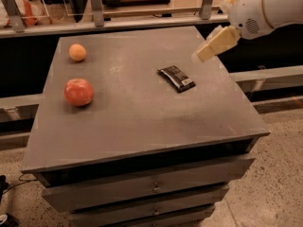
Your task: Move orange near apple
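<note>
We see the orange (77, 52) in the upper left of the frame, resting on the grey table top (142, 126) near its back left corner. The apple (79, 92) sits just below it in the picture, closer to the left edge's middle. The two are near each other but not touching, with a bare strip of table between them. We judge that gap to be what the task has to close, so the move has not begun.

The gripper (207, 52) hangs in the upper right of the frame, above the table's far right part and tilted down toward the surface. It is well apart from both fruits. We see nothing held in it, and we read its pose as an approach toward the left rather than a grasp. A dark wrapped bar (176, 78) lies flat near the centre, between the gripper and the fruits. We think the reach will have to pass above or behind it.

Several things are not clear to us, though the gripper shows two pale fingers, spread wide apart. The white arm (258, 11) is cut off by the upper right corner, and the base is out of view. The bar's label is too small to read. The clutter behind the rail (142, 20) at the top left is hard to make out. The lowest drawers (151, 186) run off the bottom edge.
</note>
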Tool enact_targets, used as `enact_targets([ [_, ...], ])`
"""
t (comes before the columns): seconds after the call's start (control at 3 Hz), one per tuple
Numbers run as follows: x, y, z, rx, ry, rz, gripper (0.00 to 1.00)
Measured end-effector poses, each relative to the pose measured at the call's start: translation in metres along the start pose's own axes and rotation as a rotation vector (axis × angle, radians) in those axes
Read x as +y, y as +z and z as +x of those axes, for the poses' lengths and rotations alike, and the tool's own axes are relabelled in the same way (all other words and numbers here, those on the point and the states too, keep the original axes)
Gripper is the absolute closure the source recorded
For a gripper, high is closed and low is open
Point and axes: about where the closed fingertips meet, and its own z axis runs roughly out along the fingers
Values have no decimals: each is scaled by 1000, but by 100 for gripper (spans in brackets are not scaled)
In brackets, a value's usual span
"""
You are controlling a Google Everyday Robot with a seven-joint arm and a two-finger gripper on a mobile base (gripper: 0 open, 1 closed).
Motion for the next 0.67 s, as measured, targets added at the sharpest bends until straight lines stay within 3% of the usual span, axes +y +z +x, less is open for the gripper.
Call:
enact_targets([
  [0.67, -10, 67, -57, -181, 56, -86, 0],
])
